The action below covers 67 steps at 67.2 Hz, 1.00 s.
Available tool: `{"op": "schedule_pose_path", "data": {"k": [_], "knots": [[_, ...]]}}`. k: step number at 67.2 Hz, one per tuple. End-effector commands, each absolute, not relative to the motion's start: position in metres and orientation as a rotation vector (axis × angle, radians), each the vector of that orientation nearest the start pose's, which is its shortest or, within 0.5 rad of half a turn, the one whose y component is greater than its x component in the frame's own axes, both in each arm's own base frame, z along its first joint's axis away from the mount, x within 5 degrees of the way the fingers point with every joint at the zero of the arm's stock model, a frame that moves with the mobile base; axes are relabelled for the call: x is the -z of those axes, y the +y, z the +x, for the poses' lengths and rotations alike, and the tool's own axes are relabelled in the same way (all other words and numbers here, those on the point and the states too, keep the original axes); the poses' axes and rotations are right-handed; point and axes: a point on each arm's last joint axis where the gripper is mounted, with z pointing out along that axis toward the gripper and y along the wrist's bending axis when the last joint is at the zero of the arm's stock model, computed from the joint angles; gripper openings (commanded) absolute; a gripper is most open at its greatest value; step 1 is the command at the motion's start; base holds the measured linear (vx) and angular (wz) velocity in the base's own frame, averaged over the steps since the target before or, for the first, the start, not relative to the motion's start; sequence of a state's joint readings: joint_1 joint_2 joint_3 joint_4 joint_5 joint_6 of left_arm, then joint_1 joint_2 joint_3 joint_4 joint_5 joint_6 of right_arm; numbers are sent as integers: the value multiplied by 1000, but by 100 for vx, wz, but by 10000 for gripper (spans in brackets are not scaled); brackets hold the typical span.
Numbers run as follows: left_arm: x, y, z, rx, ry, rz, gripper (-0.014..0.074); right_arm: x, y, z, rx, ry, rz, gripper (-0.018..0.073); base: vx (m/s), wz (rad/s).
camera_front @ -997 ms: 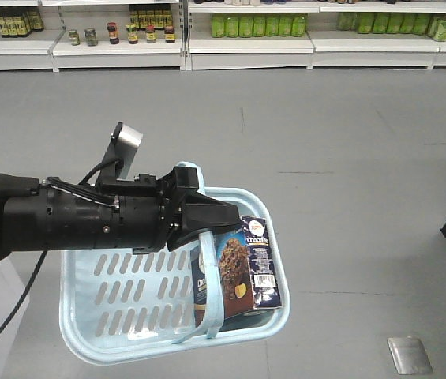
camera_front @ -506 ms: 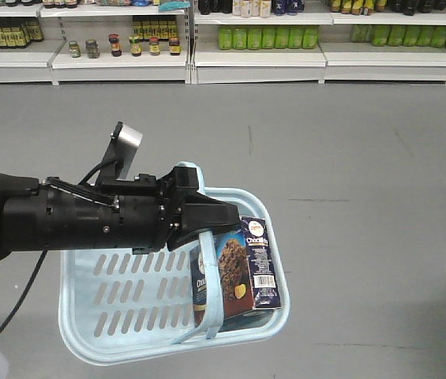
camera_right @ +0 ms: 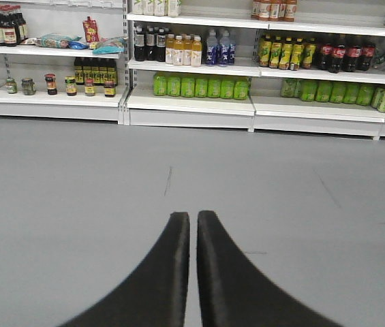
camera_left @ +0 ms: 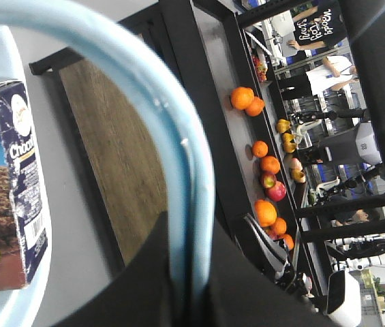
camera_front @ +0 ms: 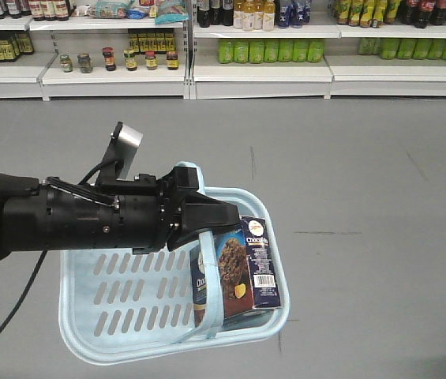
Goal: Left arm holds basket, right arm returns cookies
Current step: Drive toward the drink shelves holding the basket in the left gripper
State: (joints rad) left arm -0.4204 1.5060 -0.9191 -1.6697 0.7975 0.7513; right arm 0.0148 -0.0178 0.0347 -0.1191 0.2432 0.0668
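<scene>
Left arm's black wedge gripper (camera_front: 224, 218) is pinching the handle (camera_front: 214, 309) of the light blue slotted plastic basket (camera_front: 88, 320), tall navy cookie box (camera_front: 242, 272) stands at its right end, and the right gripper (camera_right: 193, 269) is nearly closed and empty, so I'd open it wide and dodge that handle.

Supermarket. White shelves (camera_right: 189, 105) stocked with drink bottles (camera_right: 199, 86) and jars (camera_front: 128, 59), grey floor (camera_front: 349, 158), oranges (camera_left: 245, 100) on a dark rack (camera_left: 229, 170), blue plastic shopping basket (camera_front: 61, 300) in shot.

My left arm (camera_front: 73, 225): matt black casing; its tab (camera_front: 130, 136) bare bright metal. The basket (camera_front: 69, 316): smooth pale-blue plastic, slight sheen on the handle (camera_left: 178, 136). The cookies (camera_front: 242, 268): glossy printed cardboard. The floor (camera_front: 365, 174): smooth, matt grey. My right gripper (camera_right: 192, 216): matt black, smooth.
</scene>
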Motion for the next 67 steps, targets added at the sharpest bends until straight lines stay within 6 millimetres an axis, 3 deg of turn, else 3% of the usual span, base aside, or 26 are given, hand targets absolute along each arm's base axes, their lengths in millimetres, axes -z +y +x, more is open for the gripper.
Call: {"op": "schedule_pose_path", "data": {"k": [1, 67], "knots": [[-312, -187, 251, 1741, 2105, 5, -3, -184, -1, 56, 56, 1675, -45, 4, 40, -2], [-312, -187, 251, 1741, 2105, 6, -3, -184, -1, 56, 56, 1675, -45, 4, 40, 2]]}}
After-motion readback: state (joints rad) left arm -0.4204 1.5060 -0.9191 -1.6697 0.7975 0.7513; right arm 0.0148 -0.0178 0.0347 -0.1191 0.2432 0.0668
